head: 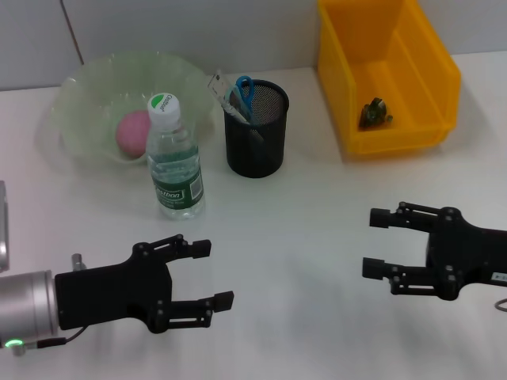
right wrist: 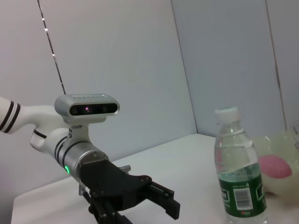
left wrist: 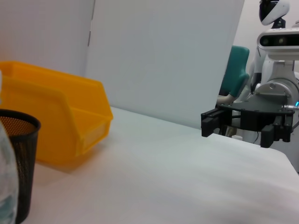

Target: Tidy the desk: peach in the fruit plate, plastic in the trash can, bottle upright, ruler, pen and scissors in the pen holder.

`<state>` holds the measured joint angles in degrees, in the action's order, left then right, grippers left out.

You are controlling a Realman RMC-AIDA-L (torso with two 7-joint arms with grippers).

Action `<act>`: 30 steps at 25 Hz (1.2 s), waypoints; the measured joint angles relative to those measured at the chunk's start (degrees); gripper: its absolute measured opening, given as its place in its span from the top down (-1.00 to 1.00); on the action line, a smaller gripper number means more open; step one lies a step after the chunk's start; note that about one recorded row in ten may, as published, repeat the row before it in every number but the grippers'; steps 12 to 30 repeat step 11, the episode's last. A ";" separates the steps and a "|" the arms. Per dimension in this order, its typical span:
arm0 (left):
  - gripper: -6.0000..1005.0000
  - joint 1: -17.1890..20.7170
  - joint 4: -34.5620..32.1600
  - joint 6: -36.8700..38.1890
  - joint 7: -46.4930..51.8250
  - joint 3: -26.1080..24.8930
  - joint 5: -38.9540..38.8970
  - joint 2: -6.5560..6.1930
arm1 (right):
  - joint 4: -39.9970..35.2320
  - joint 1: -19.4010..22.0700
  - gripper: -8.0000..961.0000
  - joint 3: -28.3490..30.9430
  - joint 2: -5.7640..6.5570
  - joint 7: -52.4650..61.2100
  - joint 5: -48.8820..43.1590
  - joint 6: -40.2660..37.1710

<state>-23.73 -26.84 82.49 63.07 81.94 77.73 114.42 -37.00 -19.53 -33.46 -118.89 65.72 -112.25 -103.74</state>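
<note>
The peach (head: 133,133) lies in the fruit plate (head: 87,87), the bottle (head: 174,158) stands upright, and the pen holder (head: 255,131) is filled. The task looks finished. Both the left gripper (head: 210,273) and right gripper (head: 379,242) hover with jaws apart, empty.

Pen holder (left wrist: 16,163) and bottle (left wrist: 7,186) cut off at left wrist frame edge. Item in yellow bin (head: 388,75), beyond right gripper (head: 379,242), too small to identify (head: 375,113). Pen holder mesh hides lower scissors (head: 242,93) and ruler (head: 224,91).

A white counter (head: 317,237) carries everything, and a pale wall (head: 198,32) of panels rises directly behind it. In the left wrist view, a teal chair (left wrist: 237,70) stands beyond the counter's far edge, partly hidden by a white panel (left wrist: 163,56).
</note>
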 joint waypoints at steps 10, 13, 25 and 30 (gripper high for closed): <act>-0.74 1.69 -0.21 2.45 -0.34 -2.07 0.21 -0.56 | 3.55 -1.89 -0.65 -0.67 -0.04 -1.30 -0.08 2.29; -0.74 1.71 -0.17 2.51 -0.31 -2.09 0.22 -0.59 | 3.56 -1.91 -0.65 -0.84 -0.04 -1.30 -0.08 2.44; -0.74 1.71 -0.17 2.51 -0.31 -2.09 0.22 -0.59 | 3.56 -1.91 -0.65 -0.84 -0.04 -1.30 -0.08 2.44; -0.74 1.71 -0.17 2.51 -0.31 -2.09 0.22 -0.59 | 3.56 -1.91 -0.65 -0.84 -0.04 -1.30 -0.08 2.44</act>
